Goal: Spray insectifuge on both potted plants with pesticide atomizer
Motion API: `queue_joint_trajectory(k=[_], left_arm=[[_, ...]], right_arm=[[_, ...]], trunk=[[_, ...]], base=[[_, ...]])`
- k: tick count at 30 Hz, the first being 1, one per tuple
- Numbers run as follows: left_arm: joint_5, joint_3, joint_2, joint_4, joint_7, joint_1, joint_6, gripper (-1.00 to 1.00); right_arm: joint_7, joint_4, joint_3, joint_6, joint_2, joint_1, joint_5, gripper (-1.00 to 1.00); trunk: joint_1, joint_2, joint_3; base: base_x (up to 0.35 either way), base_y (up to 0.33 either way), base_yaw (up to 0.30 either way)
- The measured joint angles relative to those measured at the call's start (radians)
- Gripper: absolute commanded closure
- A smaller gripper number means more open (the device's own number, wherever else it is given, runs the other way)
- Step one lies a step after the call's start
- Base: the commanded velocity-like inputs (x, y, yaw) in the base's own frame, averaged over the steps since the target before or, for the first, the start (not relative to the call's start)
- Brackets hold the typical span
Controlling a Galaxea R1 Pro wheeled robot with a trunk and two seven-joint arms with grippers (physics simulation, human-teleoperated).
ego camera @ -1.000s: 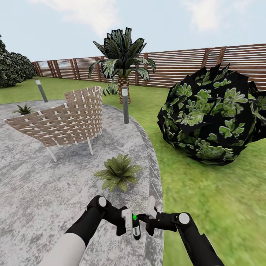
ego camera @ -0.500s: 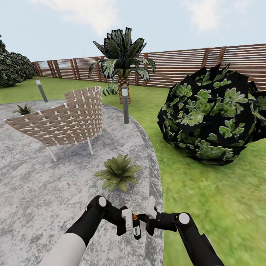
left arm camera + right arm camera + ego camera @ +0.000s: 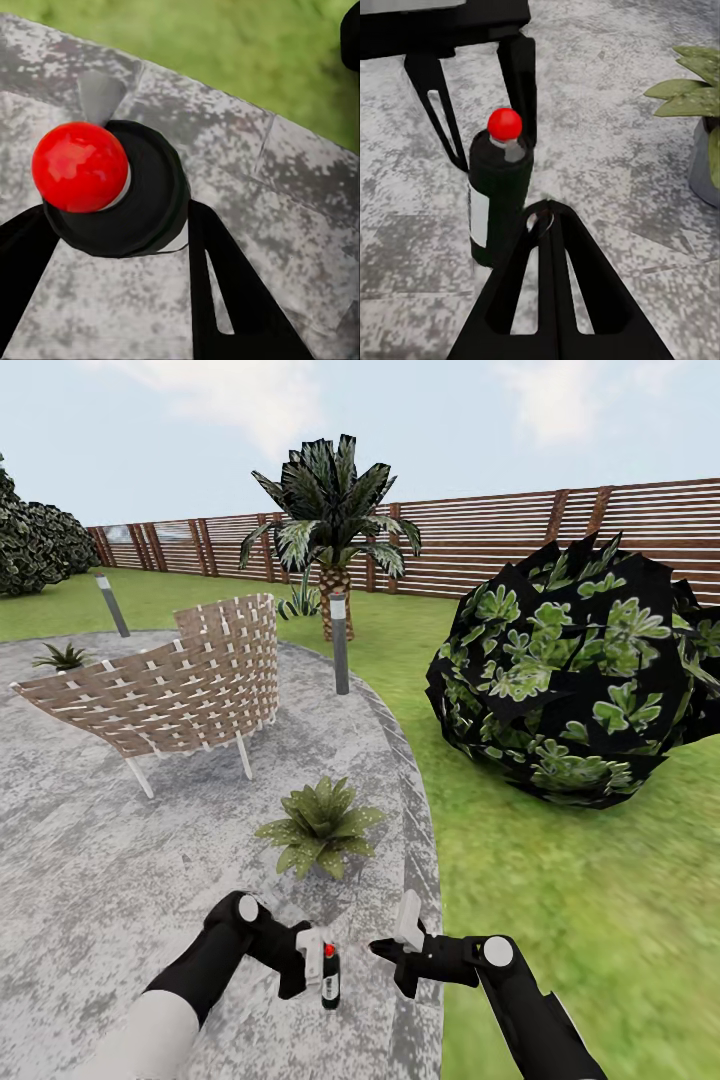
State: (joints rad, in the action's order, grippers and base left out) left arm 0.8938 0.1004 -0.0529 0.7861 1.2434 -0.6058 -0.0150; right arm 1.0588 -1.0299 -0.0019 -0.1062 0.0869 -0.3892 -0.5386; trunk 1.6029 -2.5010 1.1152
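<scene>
The pesticide atomizer (image 3: 330, 980), a slim dark bottle with a white label and a red ball on top, is held upright just above the stone patio (image 3: 90, 880) by my left gripper (image 3: 318, 968), which is shut on it. In the left wrist view its two fingers (image 3: 225, 285) flank the atomizer (image 3: 146, 199). My right gripper (image 3: 387, 950) hovers a short way to the bottle's right, shut and empty; its fingertips (image 3: 547, 214) meet in front of the atomizer (image 3: 495, 202). One potted plant (image 3: 320, 826) sits just ahead; the other potted plant (image 3: 62, 656) is far left.
A woven chair (image 3: 170, 685) stands on the patio behind the near plant. Two short grey light posts (image 3: 340, 645) rise at the patio's rim. A big dark bush (image 3: 570, 680) sits on the lawn to the right. A palm (image 3: 335, 560) and a slatted fence (image 3: 500, 540) stand behind.
My left arm has swung left, carrying the atomizer away from the right gripper. The ball on the bottle's top went from green through orange to red. The right arm stayed put.
</scene>
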Motion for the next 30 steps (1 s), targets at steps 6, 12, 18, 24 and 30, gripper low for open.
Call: queue_joint_trajectory(k=[6, 12, 18, 24, 30], left_arm=[[0.0, -0.004, 0.157, -0.001, 0.002, 0.036, -0.002, 1.0], [-0.015, -0.084, 0.249, -0.007, -0.051, 0.076, 0.008, 1.0], [-0.125, -0.579, 0.259, -0.178, -0.329, 0.105, -0.001, 1.0], [-0.216, -1.112, 0.251, -0.266, -0.548, 0.217, -0.278, 1.0], [-0.214, -1.258, 0.25, -0.424, -0.697, 0.257, -0.451, 1.0]], right_arm=[[0.0, 0.0, -0.003, 0.0, -0.003, 0.0, 0.0, -1.0], [-0.016, 0.008, -0.048, -0.004, -0.013, 0.0, -0.004, -1.0], [-0.174, 0.223, -0.403, -0.015, -0.071, 0.003, -0.008, -1.0], [-0.621, 0.582, -0.636, -0.187, -0.17, 0.007, -0.007, -1.0], [-1.005, 0.835, -0.656, -0.56, -0.193, 0.021, -0.012, -1.0]], trunk=[[0.0, 0.0, 0.0], [0.0, 0.0, 0.0], [0.0, 0.0, 0.0], [0.0, 0.0, 0.0], [0.0, 0.0, 0.0]], base=[[0.0, 0.0, 0.0], [0.0, 0.0, 0.0], [0.0, 0.0, 0.0], [0.0, 0.0, 0.0], [0.0, 0.0, 0.0]])
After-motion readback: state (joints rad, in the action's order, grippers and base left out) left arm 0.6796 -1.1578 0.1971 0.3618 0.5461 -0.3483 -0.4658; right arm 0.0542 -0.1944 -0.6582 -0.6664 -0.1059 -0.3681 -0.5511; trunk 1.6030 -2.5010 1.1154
